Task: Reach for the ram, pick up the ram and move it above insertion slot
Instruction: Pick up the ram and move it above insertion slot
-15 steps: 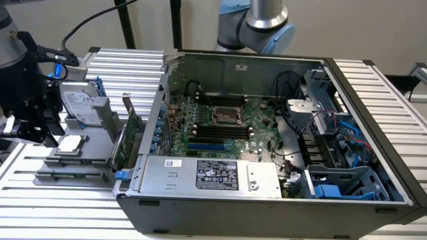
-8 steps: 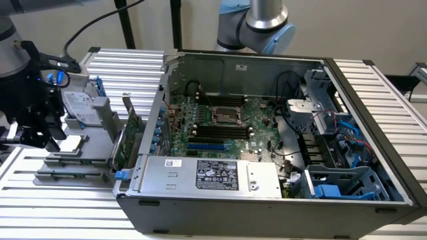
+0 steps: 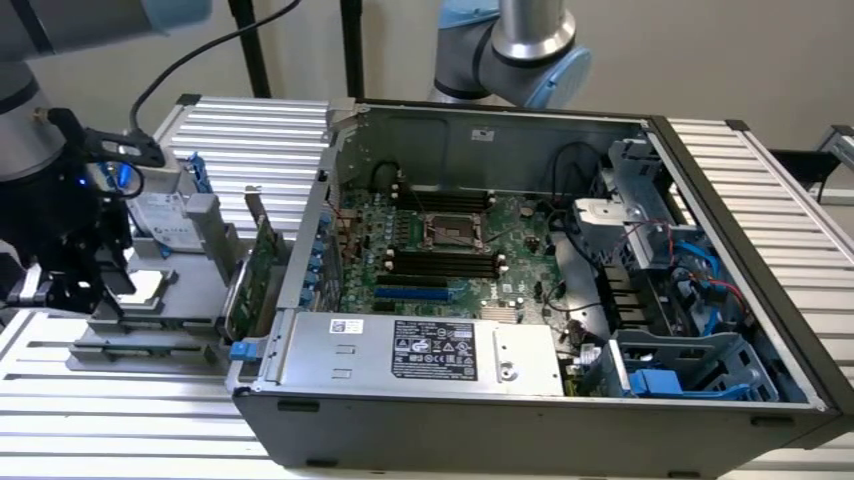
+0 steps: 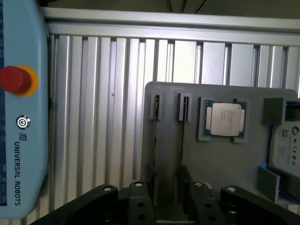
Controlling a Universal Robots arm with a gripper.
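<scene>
- 1 slatted aluminium table (image 3: 120, 400) carries everything.
- 1 open computer case (image 3: 507, 430) lies on it, its motherboard (image 3: 454, 250) facing up.
- 1 grey holder (image 4: 220, 159) sits on the table at the exterior view's left, just beside the case.
- 1 gripper (image 4: 164, 182) hangs low over that holder, well apart from the case. Its 2 dark fingers (image 4: 140, 197) stand apart, with bare holder showing between them and nothing clamped.
- 1 green expansion card (image 3: 263, 265) stands upright between holder and case.
- 1 ram (image 4: 182, 136) stands on edge in a holder slot, seen as a thin dark strip running toward the gap between the fingers. A similar strip (image 4: 154, 145) fills the neighbouring slot.
- 1 processor (image 4: 226, 119) lies flat in its recess, near the slots.
</scene>
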